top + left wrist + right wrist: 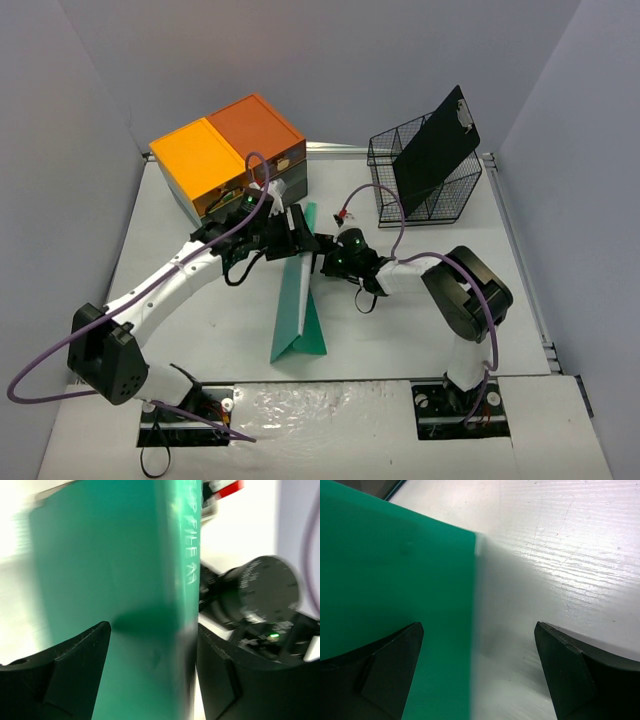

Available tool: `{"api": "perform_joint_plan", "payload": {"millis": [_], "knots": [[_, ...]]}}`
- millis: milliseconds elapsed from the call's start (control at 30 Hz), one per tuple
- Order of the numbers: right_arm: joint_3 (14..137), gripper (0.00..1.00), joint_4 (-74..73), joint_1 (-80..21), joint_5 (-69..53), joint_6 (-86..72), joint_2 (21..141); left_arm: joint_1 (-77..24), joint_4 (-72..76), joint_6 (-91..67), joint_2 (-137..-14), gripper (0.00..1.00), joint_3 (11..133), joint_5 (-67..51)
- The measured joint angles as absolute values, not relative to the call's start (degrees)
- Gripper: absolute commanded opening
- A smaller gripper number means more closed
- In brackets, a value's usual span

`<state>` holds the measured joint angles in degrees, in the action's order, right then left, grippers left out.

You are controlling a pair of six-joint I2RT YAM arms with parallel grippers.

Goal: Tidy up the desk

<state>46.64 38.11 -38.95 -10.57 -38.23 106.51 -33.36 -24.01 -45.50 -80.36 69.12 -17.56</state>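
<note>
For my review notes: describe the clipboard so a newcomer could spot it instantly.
On the white desk, find the black wire basket in the far right corner. The clipboard stands tilted in it, rising above the rim: a solid black board, unlike the open mesh around it.

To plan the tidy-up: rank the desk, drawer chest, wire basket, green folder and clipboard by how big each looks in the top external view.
1. desk
2. drawer chest
3. wire basket
4. green folder and clipboard: these look about alike, so they are left unranked.
</note>
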Motion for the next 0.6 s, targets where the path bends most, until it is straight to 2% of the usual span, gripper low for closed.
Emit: {"api": "perform_joint_plan", "payload": {"millis": [233, 367, 400, 600], "knots": [[48.37, 0.93, 36.84, -40.04, -10.88, -39.14, 107.38, -33.28, -39.10, -39.31, -80.49, 0.54, 75.91, -11.53], [49.03, 0.93, 36.36, -40.54, -10.92, -39.32, 107.76, -33.30, -42.97, -37.65, -80.98, 0.31, 76.27, -10.01], [49.13, 0.93, 36.23, -40.56, -10.92, -39.36, 107.79, -33.30, -43.67, -37.40, -81.16, 0.29, 76.27, -9.75], [49.17, 0.93, 36.12, -40.56, -10.92, -39.46, 107.79, -33.26, -46.87, -36.65, -82.22, 0.25, 76.70, -8.13]]}}
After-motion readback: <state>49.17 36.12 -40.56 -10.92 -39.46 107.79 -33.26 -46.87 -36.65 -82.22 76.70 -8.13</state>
